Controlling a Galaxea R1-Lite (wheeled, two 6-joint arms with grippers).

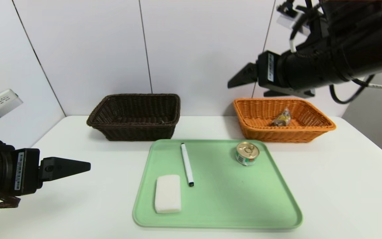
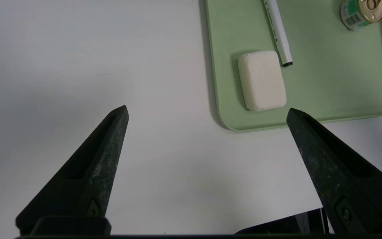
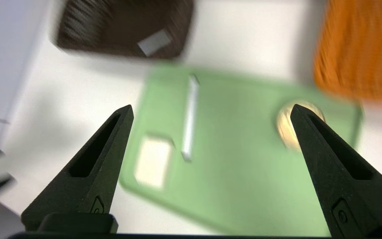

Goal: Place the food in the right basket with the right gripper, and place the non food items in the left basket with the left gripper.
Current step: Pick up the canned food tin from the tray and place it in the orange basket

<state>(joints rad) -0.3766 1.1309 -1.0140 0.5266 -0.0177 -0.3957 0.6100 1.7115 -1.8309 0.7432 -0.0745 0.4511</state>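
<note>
Right gripper: black, two-fingered [image 1: 250, 85], upper right of the head view, spread wide, holding nothing.
Left gripper: parked, middle left, likewise spread.
Tin: round, gold-lidded [image 1: 247, 151], right of centre on the green tray.
Risk: if we descend off-centre, we may tip its curved side or snag the orange wicker basket [image 1: 287, 134].

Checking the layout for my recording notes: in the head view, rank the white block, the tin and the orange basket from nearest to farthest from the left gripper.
From the left gripper:
1. White block, on the tray's left side.
2. Tin, at the tray's far right corner.
3. Orange basket, beyond the tray, at the right.
</note>
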